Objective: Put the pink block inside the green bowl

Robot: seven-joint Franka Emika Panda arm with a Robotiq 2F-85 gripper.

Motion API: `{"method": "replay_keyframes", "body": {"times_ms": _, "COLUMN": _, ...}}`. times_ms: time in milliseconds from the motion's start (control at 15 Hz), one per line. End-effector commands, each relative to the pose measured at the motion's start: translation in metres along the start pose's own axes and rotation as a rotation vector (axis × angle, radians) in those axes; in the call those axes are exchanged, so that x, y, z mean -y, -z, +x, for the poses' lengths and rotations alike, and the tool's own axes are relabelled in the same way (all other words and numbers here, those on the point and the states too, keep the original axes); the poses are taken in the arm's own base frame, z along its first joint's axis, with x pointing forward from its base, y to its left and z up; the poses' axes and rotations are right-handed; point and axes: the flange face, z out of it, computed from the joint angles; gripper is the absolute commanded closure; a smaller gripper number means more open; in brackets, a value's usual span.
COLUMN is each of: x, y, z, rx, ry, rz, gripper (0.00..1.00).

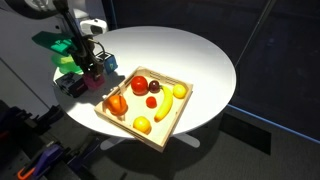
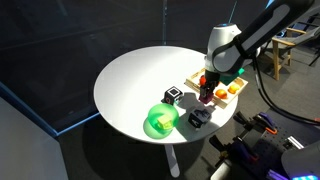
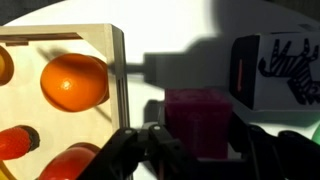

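The small magenta-pink cube [image 3: 197,122] sits pinched in the closed gripper [image 3: 198,142], just beside the wall of the square wooden fruit tray [image 3: 118,70]. It seems caught only near the fingertips, so it could twist loose on the way. On the round white bench [image 2: 130,70], a dark grey-and-white block [image 2: 197,118] and a blue-and-white cube [image 2: 173,95] stand between it and the round bright green plastic bowl [image 2: 160,121]. A low carry could knock them.

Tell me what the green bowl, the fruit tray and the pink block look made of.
The green bowl: likely plastic; even bright colour, slight sheen. The tray: seems pale wood; matte tan wall. The pink block: unclear, painted wood or plastic; flat matte magenta face.
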Motion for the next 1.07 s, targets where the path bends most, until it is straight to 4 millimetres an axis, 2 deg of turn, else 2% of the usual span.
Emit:
{"method": "replay_keyframes", "body": {"times_ms": 0, "x": 0.016, "y": 0.027, "z": 0.007, "rx": -0.047, "ry": 0.025, "rz": 0.015, "gripper": 0.70}}
{"method": "replay_keyframes", "body": {"times_ms": 533, "x": 0.063, "y": 0.054, "z": 0.021, "rx": -0.104, "ry": 0.121, "rz": 0.018, "gripper": 0.70}}
{"method": "replay_keyframes", "body": {"times_ms": 1000, "x": 0.105, "y": 0.066, "z": 0.026, "rx": -0.135, "ry": 0.248, "rz": 0.022, "gripper": 0.70}}
